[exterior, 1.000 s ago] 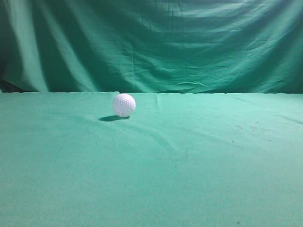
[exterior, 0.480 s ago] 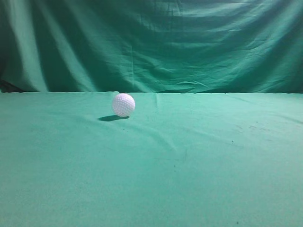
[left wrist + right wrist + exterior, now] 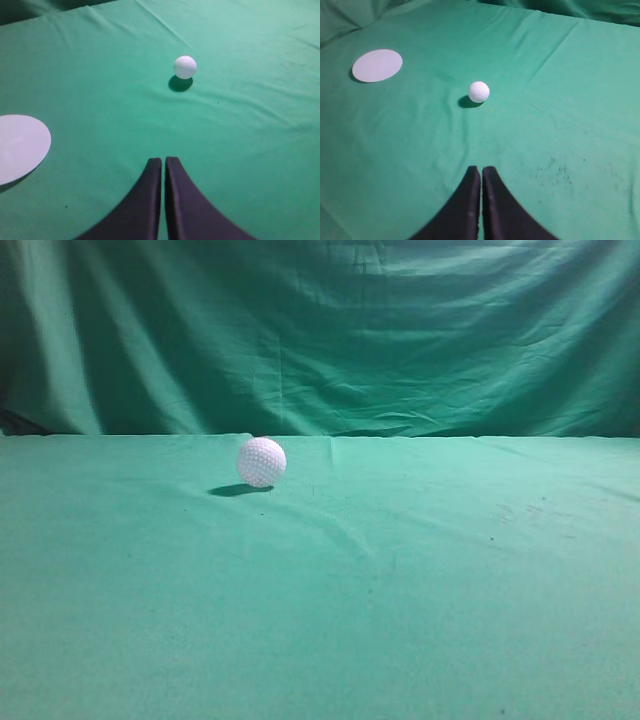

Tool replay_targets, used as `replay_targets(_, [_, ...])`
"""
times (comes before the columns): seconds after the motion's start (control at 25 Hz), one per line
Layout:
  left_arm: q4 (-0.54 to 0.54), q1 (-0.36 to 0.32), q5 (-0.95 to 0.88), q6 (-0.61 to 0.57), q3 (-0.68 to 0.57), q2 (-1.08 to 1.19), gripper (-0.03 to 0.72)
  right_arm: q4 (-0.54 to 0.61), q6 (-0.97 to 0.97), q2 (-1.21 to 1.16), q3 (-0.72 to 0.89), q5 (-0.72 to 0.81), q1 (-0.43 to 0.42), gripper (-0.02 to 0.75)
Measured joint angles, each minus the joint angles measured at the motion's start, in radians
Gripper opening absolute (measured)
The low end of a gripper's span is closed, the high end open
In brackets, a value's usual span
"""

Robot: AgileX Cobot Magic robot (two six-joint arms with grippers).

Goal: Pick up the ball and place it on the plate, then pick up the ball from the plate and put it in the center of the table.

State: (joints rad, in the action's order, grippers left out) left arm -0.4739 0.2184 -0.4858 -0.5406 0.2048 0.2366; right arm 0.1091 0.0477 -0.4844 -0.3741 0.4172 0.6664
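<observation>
A: What is shown in the exterior view?

B: The ball (image 3: 261, 461) is seen left of centre in the frame, resting on the surface (image 3: 400, 620), with its shadow thrown to the lower left. A draped green curtain (image 3: 330, 330) fills the upper part of the frame. No claw is seen in this view, and the plate is not seen here either.

A: And in the left wrist view?

B: The left claw (image 3: 163, 162) is seen at the bottom centre, its two dark fingers drawn together so that only a thin slit is left between them; nothing is held. The ball (image 3: 185, 67) is placed in the upper middle of the frame, well apart from the claw, on the green cloth of the surface (image 3: 260, 150). The plate (image 3: 20, 147), a flat pale disc, is cut off by the left edge and lies well apart from the ball.

A: And the right wrist view?

B: The right claw (image 3: 481, 171) is found at the bottom centre, likewise closed to a narrow slit and holding nothing. The ball (image 3: 479, 92) is seen just above the middle of the frame, resting on the surface (image 3: 395, 150). The plate (image 3: 377, 65) is shown whole in the upper left, well apart from the ball. A few dark specks (image 3: 555, 170) are marked on the cloth at the lower right.
</observation>
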Motion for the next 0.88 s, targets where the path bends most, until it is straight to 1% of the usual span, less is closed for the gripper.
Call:
replay_targets(0.16, [0.000,0.000,0.061,0.000,-0.044,0.000,0.000,0.009,-0.002,0.004,0.106,-0.128,0.000,0.000])
replay_targets(0.28, [-0.003,0.000,0.074,0.000,-0.056,0.000,0.000,0.009,0.000,0.004,0.144,-0.179,0.000,0.000])
replay_targets(0.36, [-0.011,0.000,0.076,0.000,-0.056,0.000,0.000,0.010,0.002,0.004,0.149,-0.206,0.000,0.000])
replay_targets(0.52, [-0.085,0.000,0.108,0.000,-0.056,0.000,0.000,0.019,0.002,0.004,0.151,-0.236,0.000,0.000])
replay_targets(0.76, [-0.088,0.000,0.110,0.000,-0.056,0.000,0.000,0.022,0.002,0.004,0.153,-0.338,0.000,0.000])
replay_targets(0.88, [-0.088,0.000,0.110,0.000,-0.056,0.000,0.000,0.022,0.002,0.004,0.153,-0.341,0.000,0.000])
